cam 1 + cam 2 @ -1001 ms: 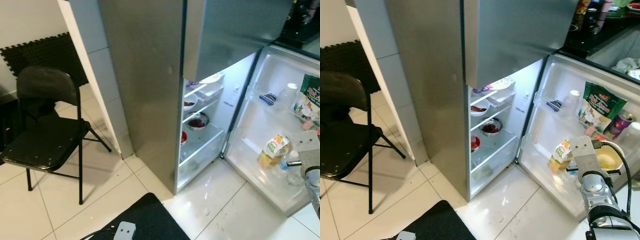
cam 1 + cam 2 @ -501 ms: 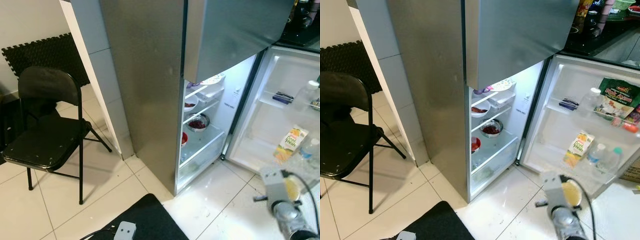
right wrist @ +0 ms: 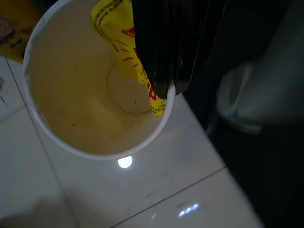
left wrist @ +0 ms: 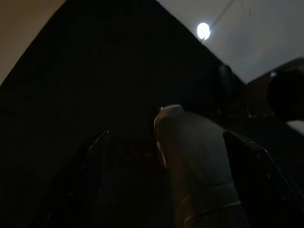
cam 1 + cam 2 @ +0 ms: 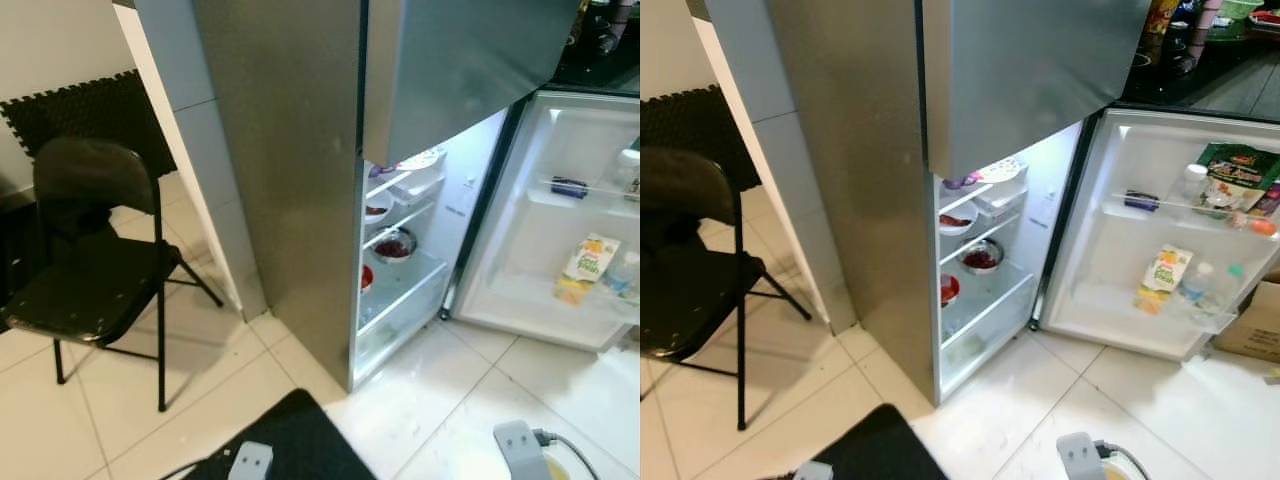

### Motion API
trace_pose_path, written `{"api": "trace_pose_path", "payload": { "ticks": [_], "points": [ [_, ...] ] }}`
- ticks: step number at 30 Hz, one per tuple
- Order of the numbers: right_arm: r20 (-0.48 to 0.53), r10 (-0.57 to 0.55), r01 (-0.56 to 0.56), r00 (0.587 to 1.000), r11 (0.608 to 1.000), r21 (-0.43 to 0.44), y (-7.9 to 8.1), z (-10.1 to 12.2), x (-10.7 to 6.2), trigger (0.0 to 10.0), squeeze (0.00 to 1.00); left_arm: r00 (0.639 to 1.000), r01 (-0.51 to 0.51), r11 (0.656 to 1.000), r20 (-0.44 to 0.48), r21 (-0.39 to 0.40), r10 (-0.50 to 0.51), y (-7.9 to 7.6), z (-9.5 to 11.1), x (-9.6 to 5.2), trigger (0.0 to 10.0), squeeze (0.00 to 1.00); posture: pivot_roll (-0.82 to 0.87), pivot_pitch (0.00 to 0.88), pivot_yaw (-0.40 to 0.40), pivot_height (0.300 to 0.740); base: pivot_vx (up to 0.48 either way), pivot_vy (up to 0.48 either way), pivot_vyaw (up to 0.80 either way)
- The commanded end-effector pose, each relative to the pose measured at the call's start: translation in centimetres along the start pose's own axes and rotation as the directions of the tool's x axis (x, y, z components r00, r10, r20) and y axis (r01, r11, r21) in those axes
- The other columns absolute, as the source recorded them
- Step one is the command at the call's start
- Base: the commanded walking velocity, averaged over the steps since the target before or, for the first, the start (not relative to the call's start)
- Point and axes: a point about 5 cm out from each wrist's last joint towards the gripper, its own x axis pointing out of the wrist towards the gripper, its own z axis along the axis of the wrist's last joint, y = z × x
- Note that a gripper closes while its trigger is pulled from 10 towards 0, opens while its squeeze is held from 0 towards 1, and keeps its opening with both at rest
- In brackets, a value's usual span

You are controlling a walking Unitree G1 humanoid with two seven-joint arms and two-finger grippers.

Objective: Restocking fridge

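Observation:
The steel fridge (image 5: 300, 170) stands with its lower door (image 5: 1160, 215) swung wide. Its door shelves carry a juice carton (image 5: 586, 268), small bottles (image 5: 1196, 285) and packets (image 5: 1238, 165). Bowls of red food (image 5: 394, 246) sit on the inner shelves. My right gripper (image 3: 164, 90) is shut on the rim of a white paper cup (image 3: 85, 95) with a yellow wrapper (image 3: 118, 33) inside, held low over the tiled floor. Its wrist (image 5: 522, 448) pokes in at the bottom edge of the eye views. My left gripper (image 4: 166, 142) hangs in the dark, its fingers (image 4: 90, 161) spread open.
A black folding chair (image 5: 95, 270) stands to the left of the fridge beside a white pillar (image 5: 195, 140). A black mat (image 5: 290, 440) lies on the floor near me. A cardboard box (image 5: 1252, 325) sits by the door's far edge, and a dark counter (image 5: 1200, 60) lies behind.
My right arm with the cup has dropped from in front of the door shelves down to the bottom edge of view. The door has swung further open, so it now faces me more squarely.

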Motion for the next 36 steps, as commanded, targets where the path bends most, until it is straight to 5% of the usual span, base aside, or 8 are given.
{"api": "trace_pose_path", "payload": {
  "ticks": [1,11,20,36],
  "points": [
    [0.0,0.036,-0.036,0.999,0.999,-0.006,0.8,0.1,0.1,10.0,0.0,0.999,-0.016,1.0,-0.027,-0.013,0.016,0.3,-0.7,-0.2,10.0,0.0,-0.01,0.0,0.003,0.74,0.0,0.0,0.75],
    [-0.029,0.043,-0.044,0.999,0.999,-0.027,1.3,-0.7,-0.1,10.0,0.0,1.0,-0.014,1.0,-0.025,-0.003,0.014,0.2,-0.5,-0.2,10.0,0.0,-0.01,0.0,0.004,0.74,0.0,0.0,0.74],
    [-0.047,0.036,-0.038,0.998,0.999,-0.032,1.5,-1.1,-0.1,10.0,0.0,1.0,0.002,1.0,-0.014,-0.004,-0.002,0.2,-0.2,-0.1,10.0,0.0,-0.01,0.0,0.003,0.74,0.0,0.0,0.0],
    [-0.046,0.039,-0.041,0.998,0.998,-0.045,1.6,-1.1,-0.1,10.0,0.0,1.0,0.021,1.0,-0.015,-0.007,-0.021,0.1,-0.2,-0.1,10.0,0.0,-0.01,0.0,0.007,0.74,0.0,-0.318,0.0]
  ]
}}
